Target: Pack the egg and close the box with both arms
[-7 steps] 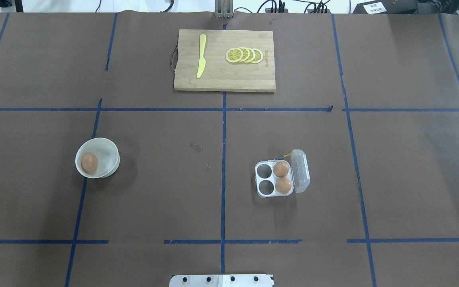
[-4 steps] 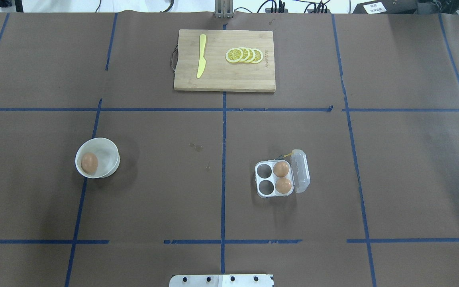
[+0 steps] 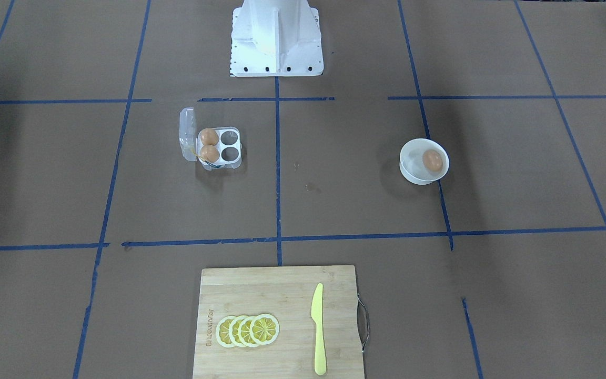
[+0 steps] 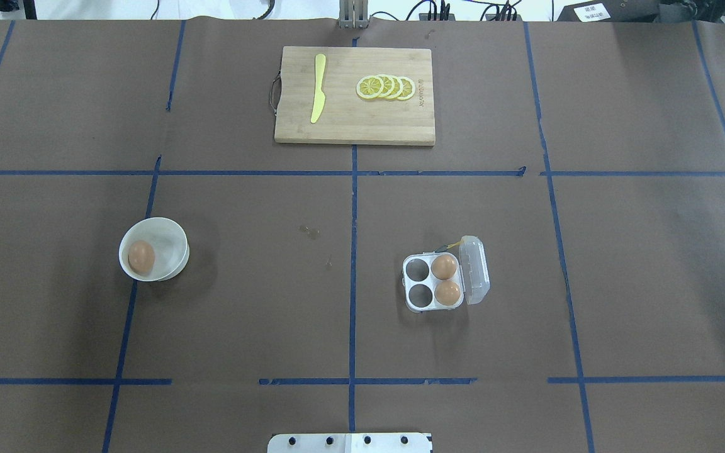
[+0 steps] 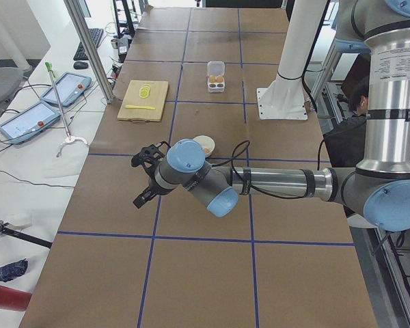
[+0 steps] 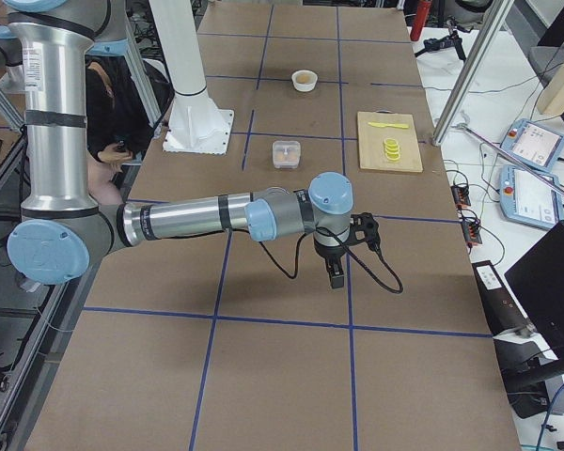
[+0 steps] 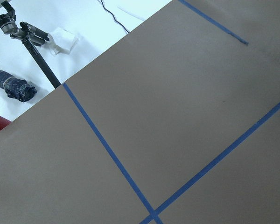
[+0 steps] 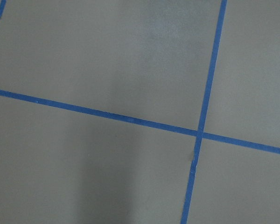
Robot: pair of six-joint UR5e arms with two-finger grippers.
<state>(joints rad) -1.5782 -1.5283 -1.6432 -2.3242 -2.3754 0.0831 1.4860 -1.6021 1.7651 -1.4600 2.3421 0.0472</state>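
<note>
1. Left pincer: seen only in the left side view, at the end of the outstretched left arm. It hangs over the surface, fingers pointing down. The jaws are parted. Nothing is visible between them.
2. Right pincer: seen only in the right side view, on the right arm, which is likewise stretched out high over the surface. Fingers point down. The jaws are parted.
3. Both wrist views: brown surface with blue tape lines, and no task item in frame.
4. Egg: lies in the white bowl on the robot's left half of the surface, against the bowl's left side. It is well apart from both pincers.
5. Box: on the robot's right half, well apart from the bowl. Its lid is open, standing along the box's right edge. A yellow string sits at the far corner by the lid.
6. Box contents: 2 brown eggs in the 2 cells next to the lid, and 2 cells on the bowl side empty.
7. Far side, centre: board with a yellow knife and 4 overlapping lemon slices.
8. Near edge, centre: white pedestal.
</note>
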